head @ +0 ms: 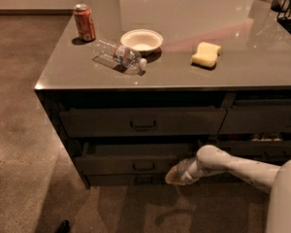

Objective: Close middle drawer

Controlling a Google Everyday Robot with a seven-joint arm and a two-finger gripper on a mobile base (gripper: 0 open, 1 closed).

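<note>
The middle drawer (pixel 131 164) is a wide dark-grey drawer with a low flat front and a small bar handle (pixel 143 167). It stands open by a small gap, its front a little ahead of the cabinet face, under the top drawer (pixel 140 122). My gripper (pixel 173 175) is at the end of the white arm (pixel 233 166) that reaches in from the right. It is against the right end of the middle drawer's front, low near the floor.
On the grey counter (pixel 184 72) lie a red can (pixel 84 22), a clear bottle on its side (pixel 119 57), a white bowl (pixel 141 41) and a yellow sponge (pixel 206 54). Narrower drawers (pixel 262 120) are at the right. A bottom drawer front (pixel 136 179) sits below. Brown floor lies left and in front.
</note>
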